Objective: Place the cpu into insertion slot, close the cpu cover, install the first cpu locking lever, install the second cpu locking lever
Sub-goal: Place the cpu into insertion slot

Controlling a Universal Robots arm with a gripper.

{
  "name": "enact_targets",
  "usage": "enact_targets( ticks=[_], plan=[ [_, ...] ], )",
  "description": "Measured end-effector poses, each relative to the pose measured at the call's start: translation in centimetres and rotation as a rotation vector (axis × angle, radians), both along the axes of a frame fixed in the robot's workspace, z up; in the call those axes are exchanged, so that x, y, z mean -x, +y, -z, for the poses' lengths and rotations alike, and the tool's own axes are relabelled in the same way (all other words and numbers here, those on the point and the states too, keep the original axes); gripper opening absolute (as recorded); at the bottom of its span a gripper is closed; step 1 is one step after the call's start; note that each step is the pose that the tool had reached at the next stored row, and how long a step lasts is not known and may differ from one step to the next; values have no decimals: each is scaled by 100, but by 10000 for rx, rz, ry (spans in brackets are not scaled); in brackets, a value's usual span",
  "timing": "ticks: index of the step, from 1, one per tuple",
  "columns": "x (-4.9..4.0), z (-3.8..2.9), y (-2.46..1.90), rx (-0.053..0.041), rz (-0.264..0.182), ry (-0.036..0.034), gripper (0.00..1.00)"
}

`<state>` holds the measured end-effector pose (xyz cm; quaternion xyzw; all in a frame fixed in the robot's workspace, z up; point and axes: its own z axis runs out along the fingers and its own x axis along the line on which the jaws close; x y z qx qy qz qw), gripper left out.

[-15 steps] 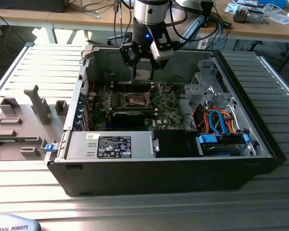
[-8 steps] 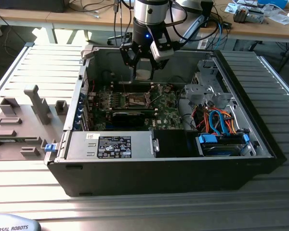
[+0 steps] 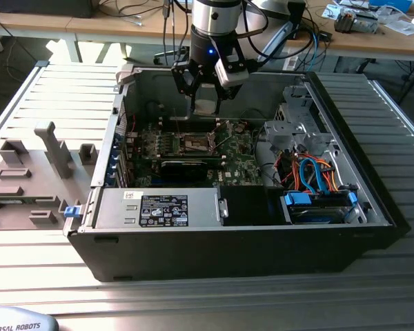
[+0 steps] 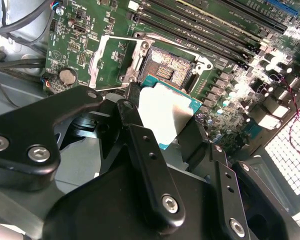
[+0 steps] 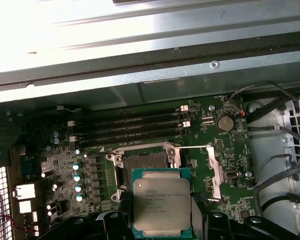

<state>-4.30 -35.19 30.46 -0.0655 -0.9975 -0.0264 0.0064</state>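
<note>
My gripper (image 3: pixel 205 103) hangs inside the open computer case, above the green board, and is shut on the cpu (image 3: pixel 205 107). In both wrist views the cpu (image 5: pixel 161 202) (image 4: pixel 165 112) is a flat square chip with a dull silver top on a green edge, pinched on two opposite sides by the black fingers (image 5: pixel 200 207) (image 4: pixel 135 112). The insertion slot (image 5: pixel 146 161) (image 4: pixel 166 70) (image 3: pixel 196 143) lies uncovered just beyond the chip, dark centre showing. The cpu cover (image 5: pixel 216 172) (image 4: pixel 101 60) is swung open beside the slot.
Long black memory slots (image 5: pixel 135 125) run beside the socket. A black card (image 3: pixel 186 166) lies across the board, with the power supply (image 3: pixel 159 209) in front. A drive cage and coloured cables (image 3: pixel 310 172) fill the exterior view's right. Grey fixtures (image 3: pixel 27 179) stand outside the case.
</note>
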Motion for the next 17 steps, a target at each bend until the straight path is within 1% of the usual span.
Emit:
enact_targets(
  ticks=[17],
  plan=[
    [0,0,0,0,179,0,54]
  ],
)
